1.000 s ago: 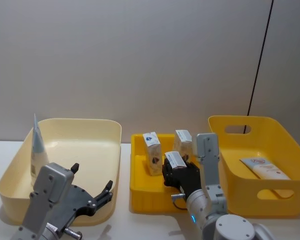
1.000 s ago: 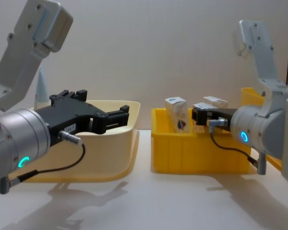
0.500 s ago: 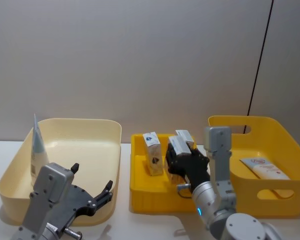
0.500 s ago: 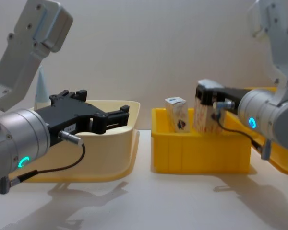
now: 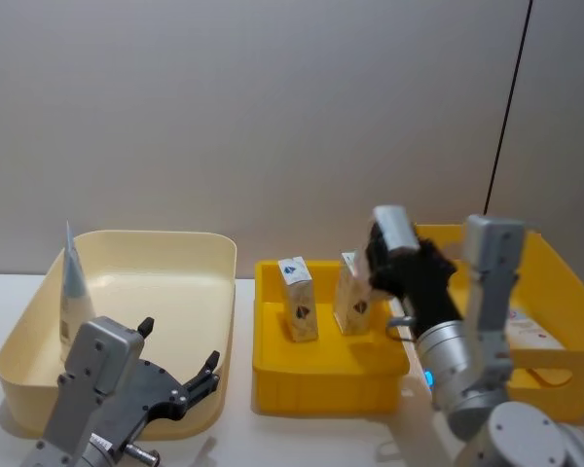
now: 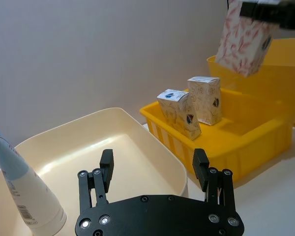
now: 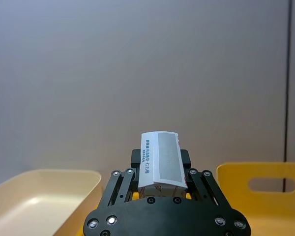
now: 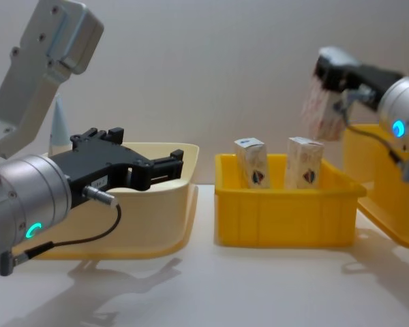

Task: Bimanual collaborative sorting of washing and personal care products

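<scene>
My right gripper [image 5: 397,255] is shut on a small white carton [image 5: 392,228] with a red pattern and holds it tilted in the air, above the right end of the small yellow crate [image 5: 311,377]. The held carton [image 8: 320,107] hangs clear of the crate [image 8: 279,218]; in the right wrist view it [image 7: 161,164] sits between the fingers. Two more white cartons [image 5: 297,298] [image 5: 350,294] stand upright in that crate. A light-blue tube [image 5: 73,287] stands at the left end of the cream basin [image 5: 165,241]. My left gripper [image 5: 180,345] hovers open at the basin's near edge.
A larger yellow crate [image 5: 565,282] with handle slots stands at the right, and a white tube with red print [image 5: 537,336] lies in it, partly behind my right arm. The basin, small crate and large crate stand in a row from left to right on the white table.
My right gripper has lifted the carton out of the small yellow crate and carried it up and to the right. The left gripper has stayed still.
</scene>
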You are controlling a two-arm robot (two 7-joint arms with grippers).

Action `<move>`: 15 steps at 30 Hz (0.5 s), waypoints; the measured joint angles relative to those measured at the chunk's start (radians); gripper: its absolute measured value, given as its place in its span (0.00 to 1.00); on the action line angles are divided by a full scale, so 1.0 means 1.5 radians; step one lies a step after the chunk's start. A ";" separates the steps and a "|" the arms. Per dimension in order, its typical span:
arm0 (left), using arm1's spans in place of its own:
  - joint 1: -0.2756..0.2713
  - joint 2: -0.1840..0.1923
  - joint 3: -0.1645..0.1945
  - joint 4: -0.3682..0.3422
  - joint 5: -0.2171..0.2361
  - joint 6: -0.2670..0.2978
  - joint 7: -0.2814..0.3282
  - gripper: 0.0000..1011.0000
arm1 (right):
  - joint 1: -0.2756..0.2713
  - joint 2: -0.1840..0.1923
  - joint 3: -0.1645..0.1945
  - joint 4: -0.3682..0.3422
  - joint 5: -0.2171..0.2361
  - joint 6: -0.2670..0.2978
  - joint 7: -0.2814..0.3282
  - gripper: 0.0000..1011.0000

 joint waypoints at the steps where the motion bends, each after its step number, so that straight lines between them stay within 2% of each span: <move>1: 0.000 0.000 0.000 0.000 0.000 0.000 0.000 0.99 | -0.001 0.001 0.003 -0.003 0.001 -0.005 0.000 0.42; 9: 0.000 0.000 0.000 0.000 0.000 0.000 0.000 0.99 | -0.012 0.012 0.046 -0.043 0.001 -0.049 -0.019 0.42; 15: 0.000 0.000 0.000 0.000 0.000 0.000 0.000 0.99 | -0.022 0.020 0.076 -0.072 -0.010 -0.062 -0.042 0.42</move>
